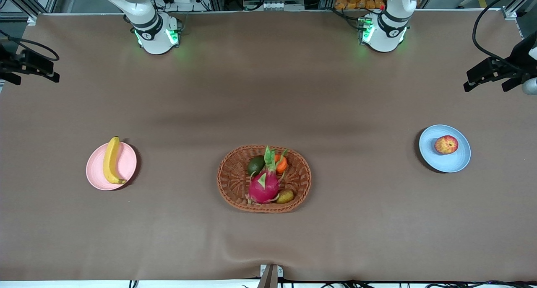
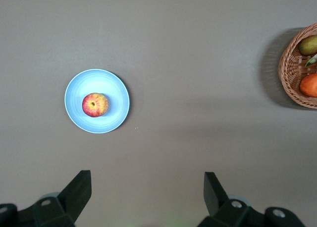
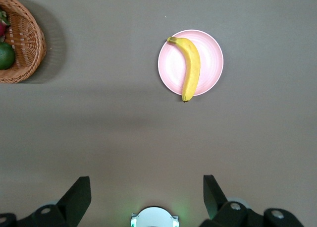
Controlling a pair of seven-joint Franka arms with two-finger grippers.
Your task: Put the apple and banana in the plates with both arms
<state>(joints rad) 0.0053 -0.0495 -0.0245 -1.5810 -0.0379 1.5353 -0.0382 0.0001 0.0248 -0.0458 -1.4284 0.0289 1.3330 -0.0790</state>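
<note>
Now the apple (image 1: 446,145) sits in the blue plate (image 1: 457,162) and the banana (image 1: 111,161) lies across the pink plate (image 1: 128,164). Left gripper (image 2: 147,197) hangs high over bare table, fingers spread, holding nothing, the blue plate well clear of it. Right gripper (image 3: 147,199) likewise, released, the pink plate well off. Between the plates sits a wicker basket (image 1: 235,183) of fruit.

Beside the brown woven basket (image 1: 235,183), the yellow banana (image 1: 111,160) lies on pink plate (image 1: 128,166), the red-yellow apple (image 1: 446,145) on blue plate (image 1: 455,164).
</note>
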